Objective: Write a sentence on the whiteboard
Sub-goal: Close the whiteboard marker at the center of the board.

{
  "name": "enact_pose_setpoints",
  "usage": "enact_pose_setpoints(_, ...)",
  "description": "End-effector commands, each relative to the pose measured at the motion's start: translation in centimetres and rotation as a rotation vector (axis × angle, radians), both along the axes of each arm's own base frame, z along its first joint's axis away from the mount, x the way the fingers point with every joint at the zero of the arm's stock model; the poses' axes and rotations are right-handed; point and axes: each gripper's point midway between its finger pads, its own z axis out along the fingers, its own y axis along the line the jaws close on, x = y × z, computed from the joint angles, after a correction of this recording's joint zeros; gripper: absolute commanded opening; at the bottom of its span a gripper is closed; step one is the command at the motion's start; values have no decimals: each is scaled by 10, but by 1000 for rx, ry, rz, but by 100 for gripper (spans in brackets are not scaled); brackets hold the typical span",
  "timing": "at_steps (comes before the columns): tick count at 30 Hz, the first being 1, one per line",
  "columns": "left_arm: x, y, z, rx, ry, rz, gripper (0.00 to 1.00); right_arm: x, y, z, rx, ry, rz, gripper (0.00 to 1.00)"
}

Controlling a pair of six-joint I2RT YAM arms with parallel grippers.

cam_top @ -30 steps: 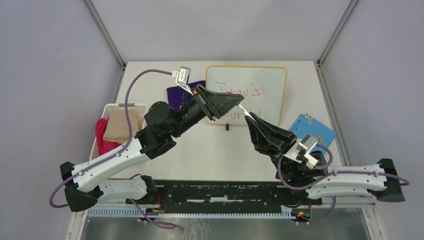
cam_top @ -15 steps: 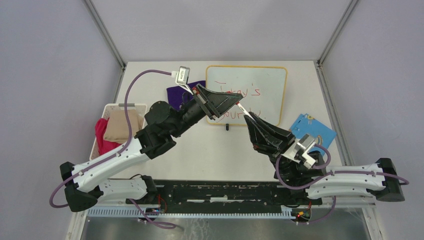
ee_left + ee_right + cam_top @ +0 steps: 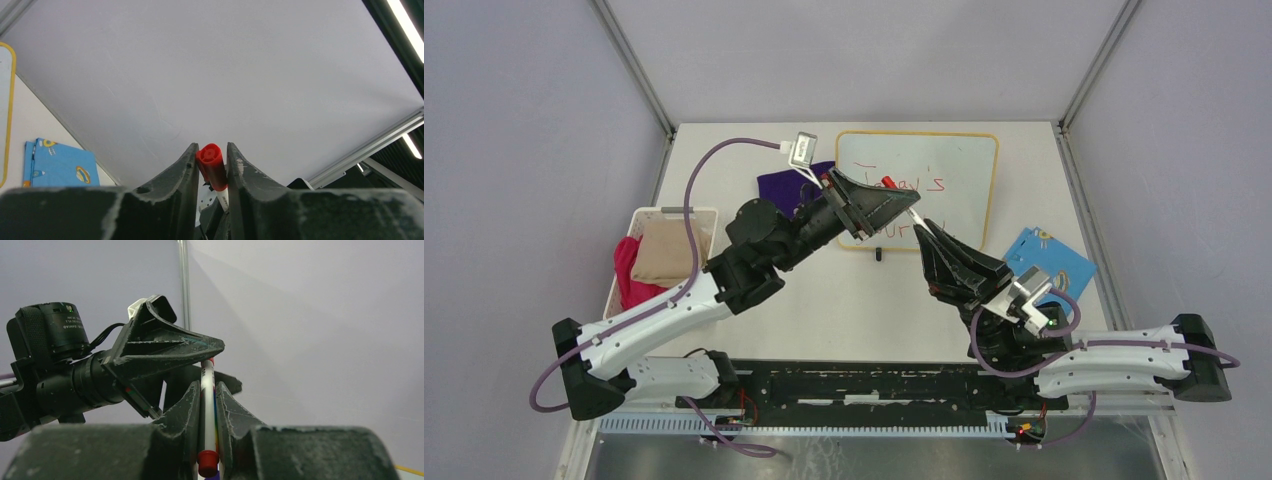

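The whiteboard (image 3: 959,165) lies at the back middle of the table, with the red sentence (image 3: 921,185) on it partly hidden by my arms. My left gripper (image 3: 902,200) hovers over the board, opening around the red cap (image 3: 888,181), which also shows in the left wrist view (image 3: 212,162). My right gripper (image 3: 924,232) is shut on the white marker (image 3: 912,214) just below the cap. In the right wrist view the marker (image 3: 207,405) runs up between my fingers to the left gripper (image 3: 165,352). The cap sits on the marker's end.
A white basket (image 3: 674,211) with pink and beige cloths stands at the left. A purple cloth (image 3: 784,185) lies left of the board. A blue patterned sheet (image 3: 1049,255) lies right of it, also in the left wrist view (image 3: 60,162). A small black foot (image 3: 879,254) sits below the board.
My left gripper has barely moved. The red cap now shows at its jaws, over the marker's end. The right gripper has shifted slightly toward it.
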Motion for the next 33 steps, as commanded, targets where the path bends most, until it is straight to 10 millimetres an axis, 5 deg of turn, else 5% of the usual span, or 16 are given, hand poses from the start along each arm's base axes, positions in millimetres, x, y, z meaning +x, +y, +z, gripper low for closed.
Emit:
enact_pose_setpoints(1,-12,5,-5,71,-35,-12,61,1,-2,13,8,-5,-12,0)
enact_pose_setpoints(7,11,41,13,64,-57,118,77,0,-4,12,12,-3,1,0)
enact_pose_setpoints(17,15,43,17,25,-42,77,74,1,-5,11,14,6,-1,0)
enact_pose_setpoints(33,6,23,0,0,3,-52,19,6,-3,7,7,28,-32,0)
